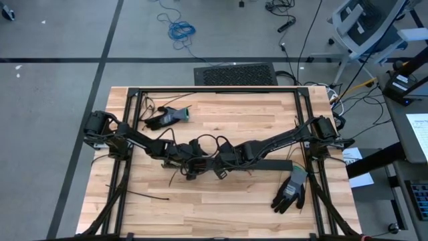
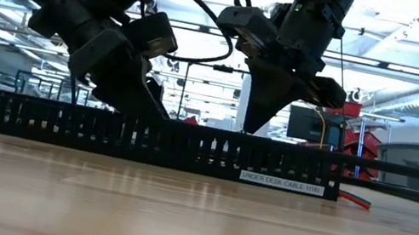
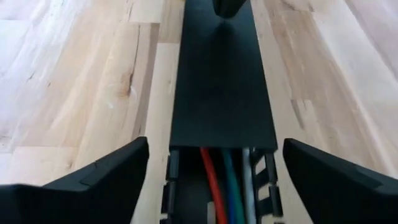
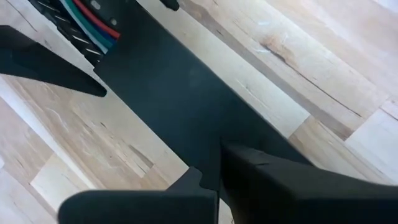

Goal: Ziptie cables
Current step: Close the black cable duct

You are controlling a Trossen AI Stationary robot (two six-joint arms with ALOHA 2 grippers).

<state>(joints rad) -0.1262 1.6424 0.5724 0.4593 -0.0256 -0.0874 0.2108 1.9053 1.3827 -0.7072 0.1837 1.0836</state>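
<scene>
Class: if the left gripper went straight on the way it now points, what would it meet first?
Probably the black lid of the cable tray, which lies between the open left gripper fingers. Farther along that lid sits the right gripper tip. Depth is hard to judge.

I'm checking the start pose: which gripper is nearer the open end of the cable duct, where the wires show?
Left. The left gripper straddles the wires there; the right gripper presses the duct cover farther along.
</scene>
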